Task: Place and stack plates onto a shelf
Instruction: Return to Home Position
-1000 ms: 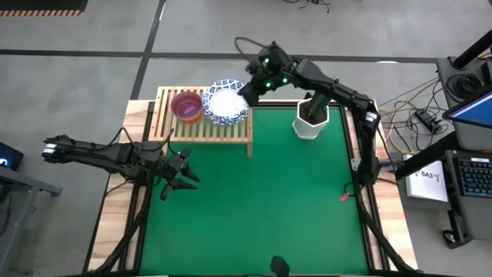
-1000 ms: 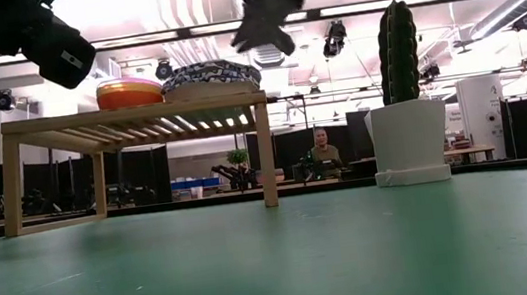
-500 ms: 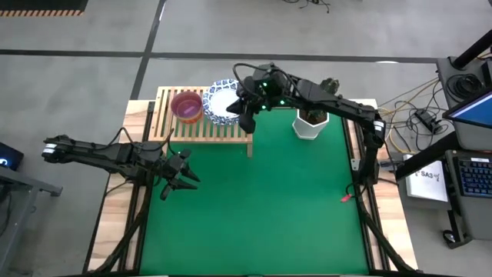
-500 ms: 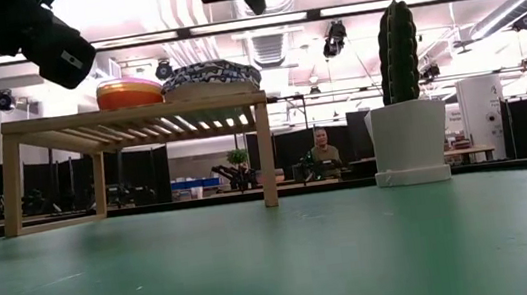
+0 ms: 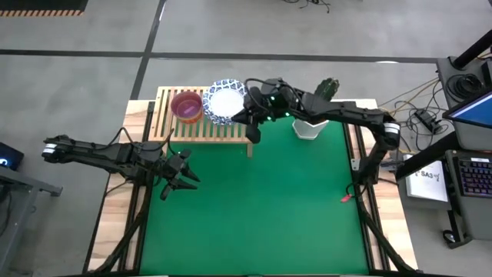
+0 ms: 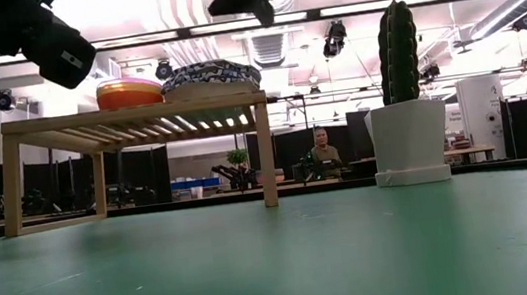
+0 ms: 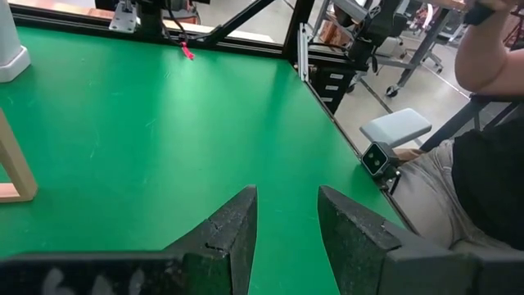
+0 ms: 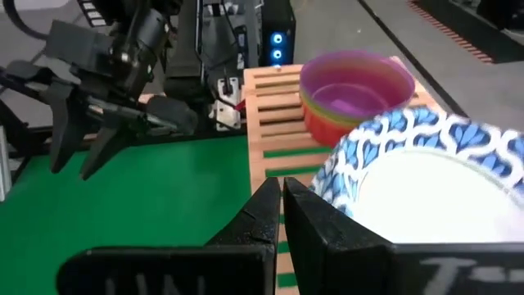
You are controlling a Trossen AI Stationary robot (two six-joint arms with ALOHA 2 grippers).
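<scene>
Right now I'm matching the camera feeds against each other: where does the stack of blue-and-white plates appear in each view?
High view: blue-and-white plates upper centre, on the shelf's right end.
Low view: plates upper centre-left, atop the shelf.
Left wrist view: not in it.
Right wrist view: plates at lower right.
Shared landmark: the small dishes stacked beside them on the shelf.

Our right gripper (image 5: 253, 134) reaches far out from its base, fingers pressed together; our left gripper (image 5: 177, 178) waits aside, fingers spread.
</scene>
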